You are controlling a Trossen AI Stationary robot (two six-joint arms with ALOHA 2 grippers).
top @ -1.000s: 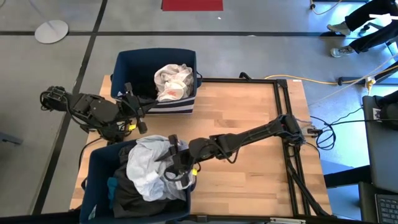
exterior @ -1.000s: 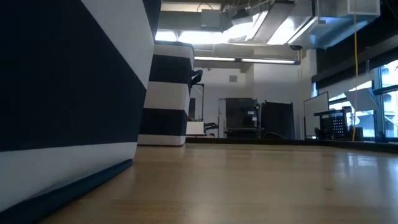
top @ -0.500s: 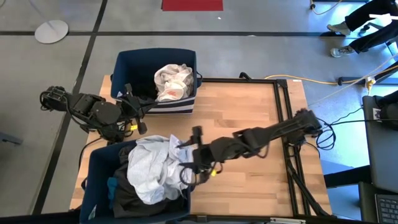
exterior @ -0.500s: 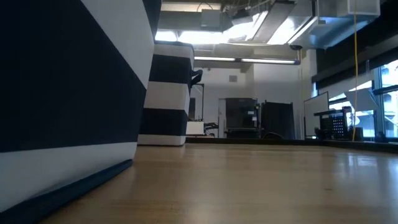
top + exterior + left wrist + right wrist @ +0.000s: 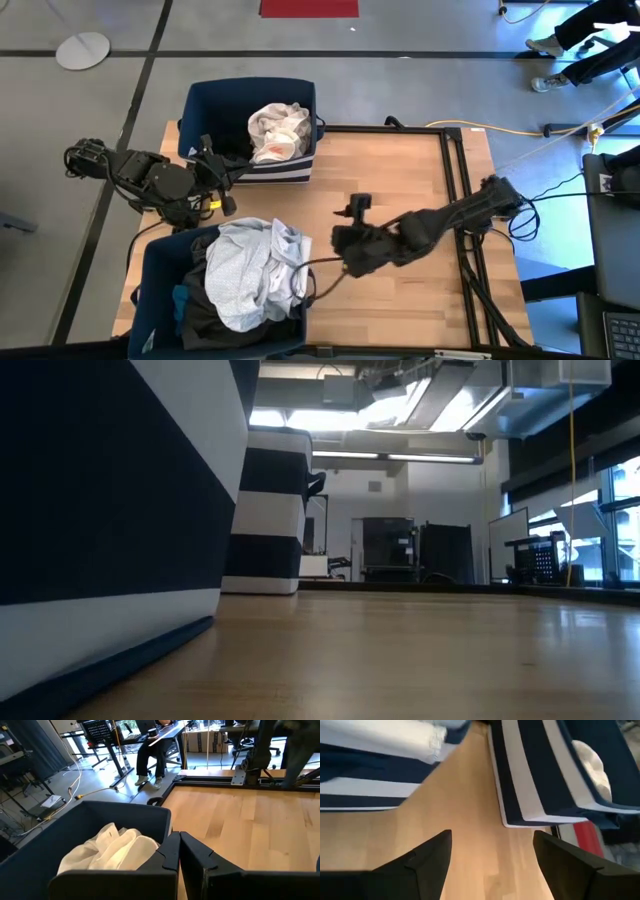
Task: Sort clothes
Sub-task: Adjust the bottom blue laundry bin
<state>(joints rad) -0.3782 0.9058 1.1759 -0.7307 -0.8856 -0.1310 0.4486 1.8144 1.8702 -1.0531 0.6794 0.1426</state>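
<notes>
- Between picks: right end effector (image 5: 352, 212) over bare worktop (image 5: 400, 170), fingers spread, empty.
- Left end effector (image 5: 212, 160) closed, idle.
- Next: reach for pale garment (image 5: 250, 270) in near bin (image 5: 150, 290).

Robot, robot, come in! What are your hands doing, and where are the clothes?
Right gripper open, empty, above bare table. Left gripper shut, waiting beside far bin. White garment heaped on near bin. Nothing in the way.
</notes>
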